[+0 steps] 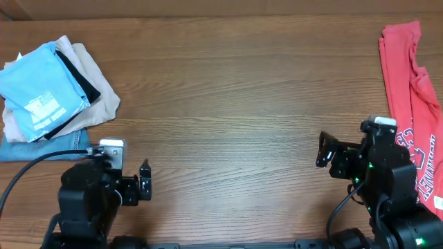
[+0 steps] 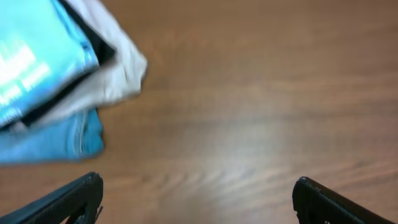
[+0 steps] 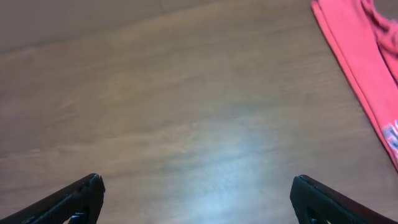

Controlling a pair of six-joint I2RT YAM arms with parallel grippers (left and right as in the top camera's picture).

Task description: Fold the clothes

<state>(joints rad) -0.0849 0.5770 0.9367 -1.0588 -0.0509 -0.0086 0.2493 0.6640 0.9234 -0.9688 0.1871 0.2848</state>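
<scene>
A folded light blue T-shirt [image 1: 38,86] lies on top of a pile at the table's far left; the left wrist view shows it at the top left [image 2: 34,56]. A coral-red T-shirt [image 1: 412,97] with white print lies crumpled along the right edge, and its hem shows in the right wrist view [image 3: 357,50]. My left gripper [image 1: 144,187] is open over bare wood, right of the pile, with nothing between its fingers [image 2: 81,196]. My right gripper [image 1: 324,151] is open too, left of the red shirt, holding nothing; its fingers [image 3: 78,199] are spread wide.
Under the blue shirt the pile holds a black garment [image 1: 77,79], a cream cloth [image 1: 93,93] and blue denim [image 1: 41,146]. A black cable [image 1: 31,166] runs from the left arm over the denim's edge. Brown wooden table [image 1: 228,104] lies between the arms.
</scene>
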